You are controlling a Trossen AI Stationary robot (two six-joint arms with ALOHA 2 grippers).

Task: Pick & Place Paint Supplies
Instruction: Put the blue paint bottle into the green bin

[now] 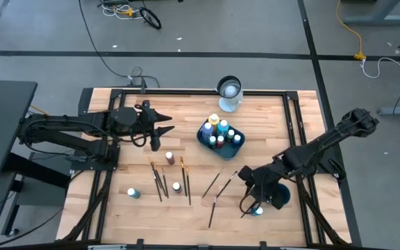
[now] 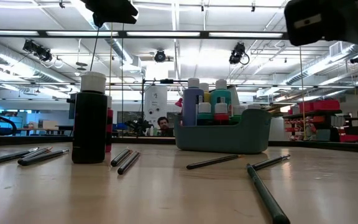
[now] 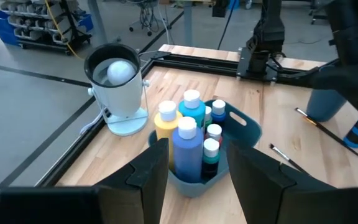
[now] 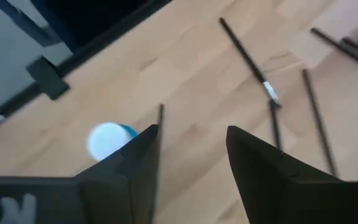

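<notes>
A dark blue bin (image 1: 203, 141) stands at the table's far middle, and several paint bottles (image 3: 186, 144) stand upright inside it, one of them yellow (image 3: 166, 127). Loose small bottles (image 1: 170, 158) (image 1: 133, 193) (image 1: 177, 187) stand on the wood at near left, among thin dark brushes (image 1: 160, 182). More brushes (image 1: 215, 196) lie near the middle. My left gripper (image 1: 164, 133) hangs open to the left of the bin, pointing at it. My right gripper (image 4: 192, 134) is open above the near right of the table, beside a white-capped blue bottle (image 4: 107, 140) and touching nothing.
A white container with a dark rim (image 1: 229, 94) stands at the far edge behind the bin. A black frame (image 1: 186, 91) borders the table. In the low view a dark bottle with a white cap (image 2: 92, 121) stands close by at the left.
</notes>
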